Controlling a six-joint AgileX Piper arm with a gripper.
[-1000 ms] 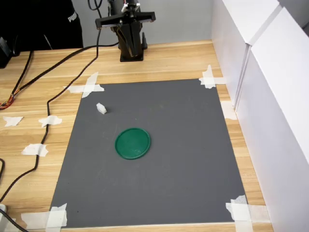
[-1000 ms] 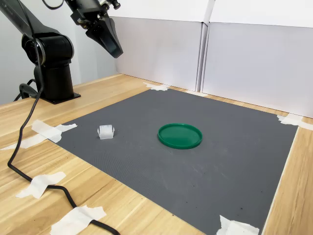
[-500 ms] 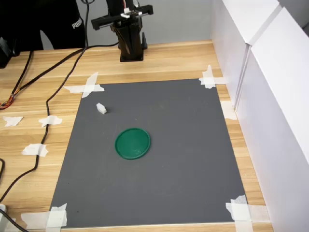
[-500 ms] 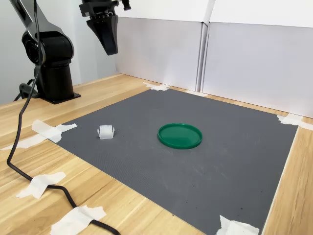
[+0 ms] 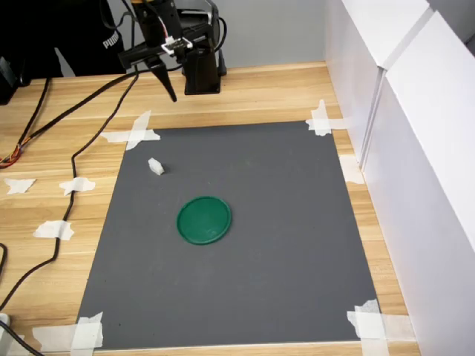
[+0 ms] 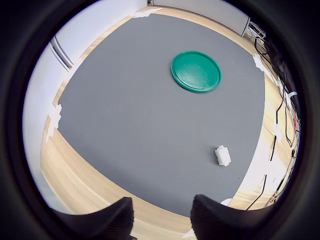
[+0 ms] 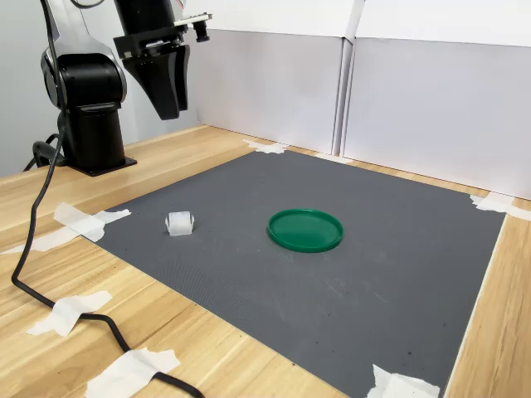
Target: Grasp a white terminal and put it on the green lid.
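Observation:
The white terminal lies on the grey mat near its corner by the arm's base. The green lid, a flat round disc, rests near the mat's middle, apart from the terminal and with nothing on it. My gripper hangs high over the wooden table, short of the mat's edge, pointing down. Its fingers stand open with nothing between them. It is well clear of both objects.
The arm's black base stands on the wooden table behind the mat. White walls run along one side. A black cable and white tape scraps lie beside the mat. A person in black is behind the table.
The gripper has swung toward the first exterior view's left, nearer the mat's corner. The terminal and lid have not moved.

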